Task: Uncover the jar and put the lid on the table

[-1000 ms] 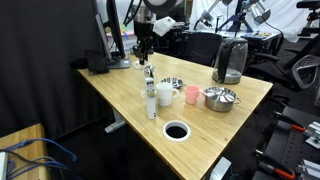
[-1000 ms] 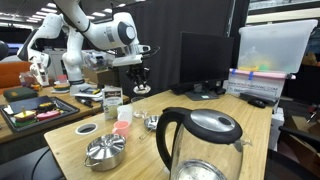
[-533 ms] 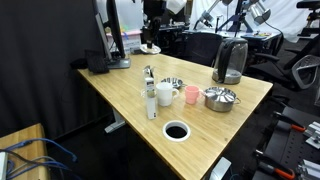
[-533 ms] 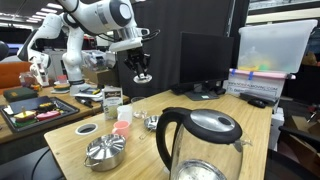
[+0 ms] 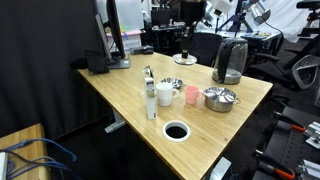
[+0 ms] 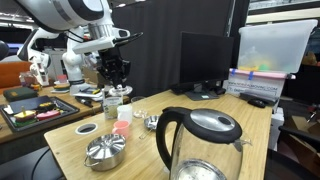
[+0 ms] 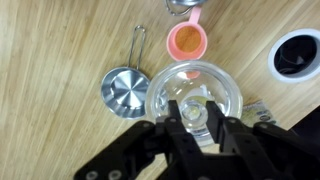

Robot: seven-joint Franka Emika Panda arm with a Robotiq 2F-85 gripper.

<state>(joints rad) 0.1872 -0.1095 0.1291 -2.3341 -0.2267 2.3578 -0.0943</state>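
In the wrist view, the small steel pan (image 7: pixel 127 92) sits on the desk (image 7: pixel 50 60) to the left of the pink cup (image 7: pixel 187 42) and a little lower in the picture. Its thin wire handle reaches up level with the cup, and pan and cup stand apart.

The pink cup is upright and seen from above. Directly below it in the picture is the lid (image 7: pixel 196 88), a clear round disc with the white mug showing through. From this angle its rim lies just beside the cup's rim.

The end effector (image 7: pixel 197 118) comes in from the bottom edge under the cup. Its two dark fingers (image 7: pixel 176 128) are pressed against the raised centre of the lid, one on each side, clamping it. To the right of the cup, near the picture's edge, is the round black cable hole (image 7: pixel 298 55).

In an exterior view the end effector (image 5: pixel 185 48) hangs above the desk, behind the pink cup (image 5: pixel 190 95) and left of the kettle (image 5: pixel 229 60). The lid under it shows there as a small round disc. In an exterior view from another side, the end effector (image 6: pixel 113 72) appears above the pink cup (image 6: pixel 123 113) in the picture, clear of the desk top.
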